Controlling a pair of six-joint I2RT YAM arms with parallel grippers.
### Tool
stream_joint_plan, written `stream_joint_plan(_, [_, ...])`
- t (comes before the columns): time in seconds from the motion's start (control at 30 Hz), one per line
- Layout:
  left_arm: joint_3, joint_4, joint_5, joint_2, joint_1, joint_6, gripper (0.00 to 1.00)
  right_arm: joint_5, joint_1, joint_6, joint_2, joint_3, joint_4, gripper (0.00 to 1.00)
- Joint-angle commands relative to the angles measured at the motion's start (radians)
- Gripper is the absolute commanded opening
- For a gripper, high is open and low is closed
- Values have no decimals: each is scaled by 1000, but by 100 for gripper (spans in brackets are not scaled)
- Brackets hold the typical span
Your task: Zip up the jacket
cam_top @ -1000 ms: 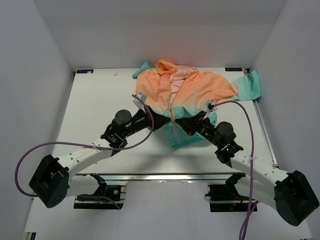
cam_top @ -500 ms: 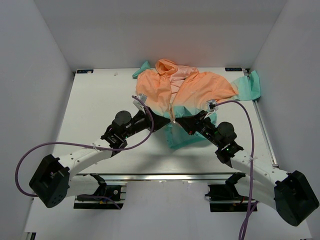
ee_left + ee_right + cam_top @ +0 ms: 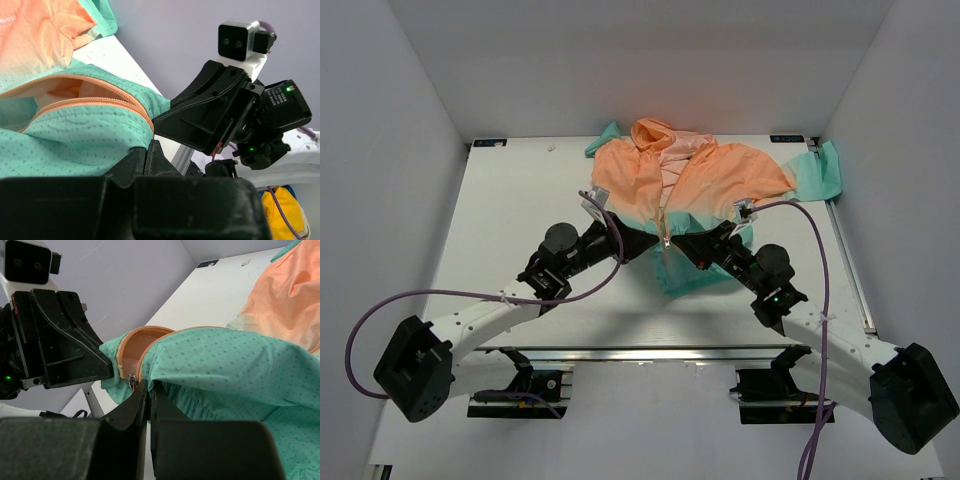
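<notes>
We note left end effector (image 3: 149,151) and right end effector (image 3: 149,388) pinching the jacket (image 3: 715,180) hem; zipper (image 3: 664,212) runs from them toward hood (image 3: 655,135).

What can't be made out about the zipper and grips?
- Top view: details of the lower end of the zipper on the jacket, tiny, partly covered by both jaws.
- Left wrist: whether left jaws pinch the jacket, hidden by their own body.
- Right wrist: slider too small to tell whether both tracks are engaged.

Overhead, the fingertips of the left gripper (image 3: 640,243) and right gripper (image 3: 682,246) are hidden among the jacket (image 3: 700,178) hem's teal folds (the lower end of the zipper (image 3: 666,210) shows between the grippers).
</notes>
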Motion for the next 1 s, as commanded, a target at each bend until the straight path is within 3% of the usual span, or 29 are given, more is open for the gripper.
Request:
stream_joint_plan(0.0, [6,11,-19,-43,-3,9,0,-13,-1,-9,-2,21,52,0])
stream_joint_plan(0.77, [6,51,21,-1,-3,-3,0,-30,0,23,24,29,104,0])
stream_joint_plan(0.97, [0,60,32,15,-3,-23,0,-54,0,59,58,26,195,0])
